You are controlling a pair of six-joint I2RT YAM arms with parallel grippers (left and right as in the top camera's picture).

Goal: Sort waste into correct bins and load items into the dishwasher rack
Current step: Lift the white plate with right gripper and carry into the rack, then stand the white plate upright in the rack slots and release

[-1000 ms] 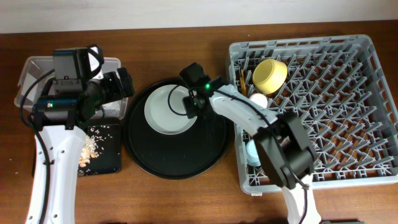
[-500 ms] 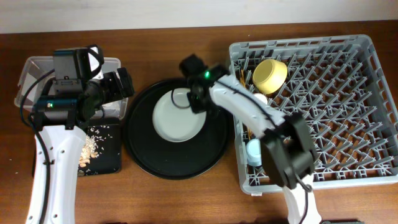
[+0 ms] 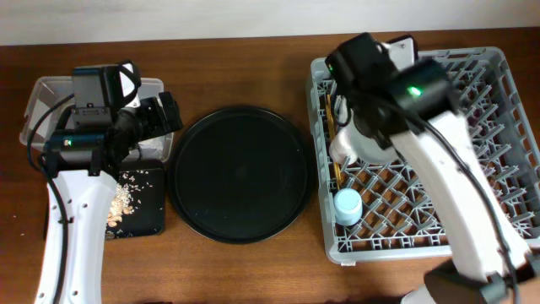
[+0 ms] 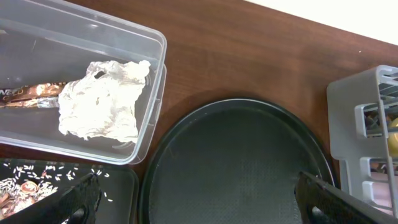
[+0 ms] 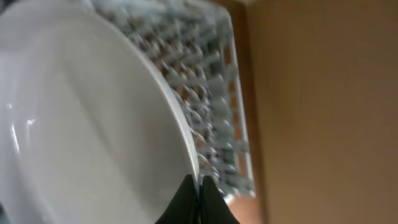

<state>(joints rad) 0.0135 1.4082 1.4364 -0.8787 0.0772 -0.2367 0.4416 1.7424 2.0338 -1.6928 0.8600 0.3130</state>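
Loading step: the plate (image 5: 81,124) is being brought to the rack (image 3: 498,169); the round tray (image 3: 240,173) has nothing on it, so I judge the dish loading to be near its end.
Right gripper (image 5: 200,186): clenched on the rim of the plate, the jaws almost together, with only the thin edge between them.
Plate position: tilted, over the left part of the rack, near the blue cup (image 3: 347,205); I cannot tell if it touches the pegs.
Next move: probably to lower the plate on its edge between two rows of pegs, away from the cup, and only then let go.
Left gripper (image 4: 199,196): fingers wide apart, holding nothing, hovering above the tub (image 4: 155,93) and the round tray.
Waste: the napkin (image 4: 99,102) and the wrapper (image 4: 31,93) lie in the tub; the crumbs (image 3: 126,198) are in the shallow black tray (image 3: 148,215).
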